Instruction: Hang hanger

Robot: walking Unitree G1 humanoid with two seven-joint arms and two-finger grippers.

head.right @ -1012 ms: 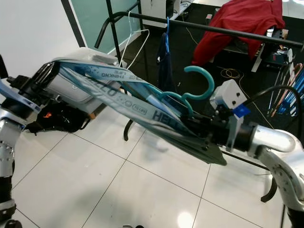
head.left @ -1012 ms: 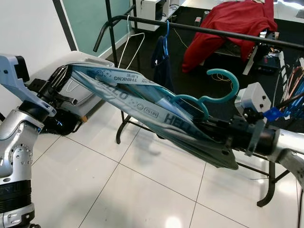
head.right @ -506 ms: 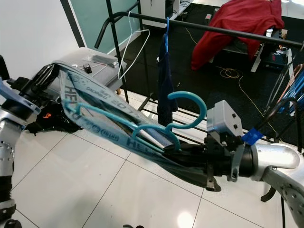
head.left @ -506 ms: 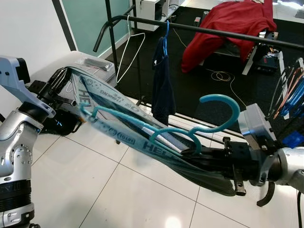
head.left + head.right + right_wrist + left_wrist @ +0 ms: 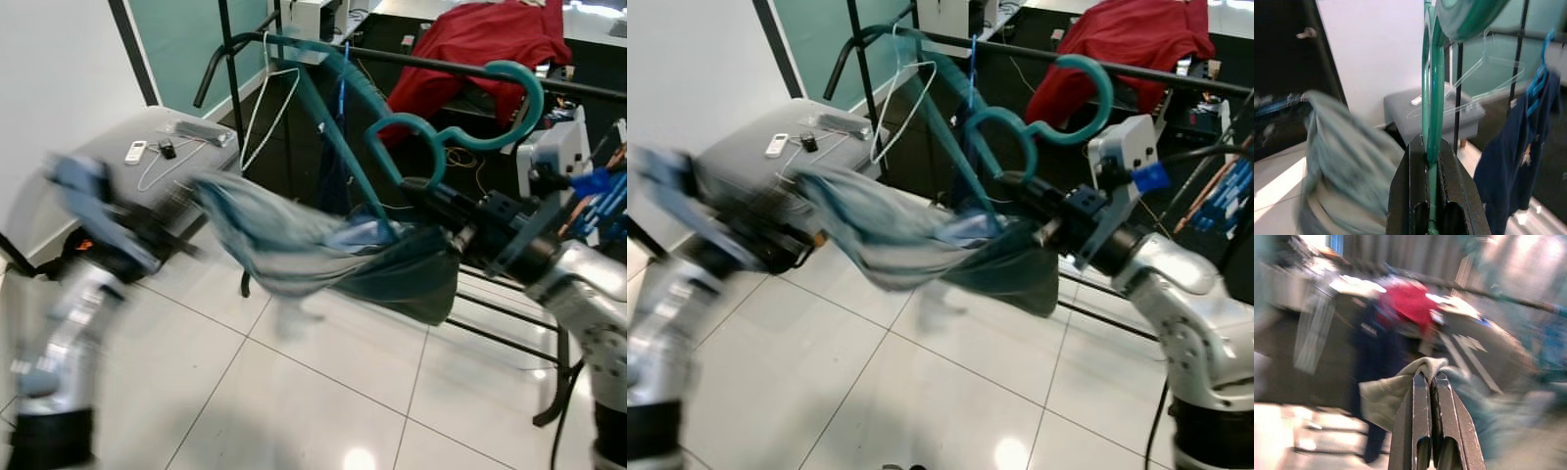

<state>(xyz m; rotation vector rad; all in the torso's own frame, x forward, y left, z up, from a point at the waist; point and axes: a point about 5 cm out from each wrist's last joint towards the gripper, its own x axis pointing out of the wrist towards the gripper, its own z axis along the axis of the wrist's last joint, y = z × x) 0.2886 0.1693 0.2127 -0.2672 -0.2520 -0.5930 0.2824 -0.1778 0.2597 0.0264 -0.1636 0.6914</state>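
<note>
My right gripper point(image 5: 413, 192) is shut on the neck of a teal hanger point(image 5: 1429, 98), raised so its hook point(image 5: 529, 88) sits just in front of the black rack rail point(image 5: 431, 64). A grey-blue garment point(image 5: 284, 250) droops from the hanger and sags toward my left arm. My left gripper point(image 5: 1429, 374) is shut on a fold of that cloth. The left arm point(image 5: 88, 284) is blurred with motion. I cannot tell whether the hook touches the rail.
A white wire hanger point(image 5: 269, 93) and a navy top point(image 5: 1513, 147) on a blue hanger hang on the rail. A grey ottoman point(image 5: 147, 132) carrying a remote stands at the left wall. Red cloth point(image 5: 470, 44) is heaped beyond the rack. White tile floor point(image 5: 294, 392) lies below.
My right arm has lifted the hanger up to rail height. The garment, stretched taut before, now hangs slack. The left arm has swung and is blurred.
</note>
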